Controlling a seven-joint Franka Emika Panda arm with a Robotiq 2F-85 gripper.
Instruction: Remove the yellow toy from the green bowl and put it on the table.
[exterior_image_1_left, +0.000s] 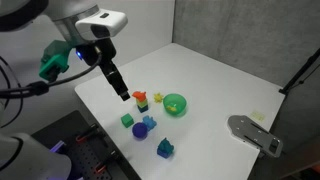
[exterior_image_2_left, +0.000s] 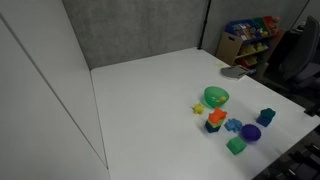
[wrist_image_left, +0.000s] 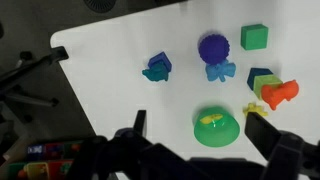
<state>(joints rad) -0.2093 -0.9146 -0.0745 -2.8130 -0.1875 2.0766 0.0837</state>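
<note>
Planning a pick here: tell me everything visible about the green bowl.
The green bowl is small, round, bright green, smooth like plastic. It stands upright, open side up, on the white table, with a small yellow toy lying inside. A small yellow star-shaped toy and the red-topped stack stand close beside it; contact cannot be told. Nothing grips it.

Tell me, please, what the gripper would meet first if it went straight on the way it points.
The gripper would probably meet the small blue toy or the purple object beside it first; they sit ahead in the wrist view, though depth is unclear.
</note>
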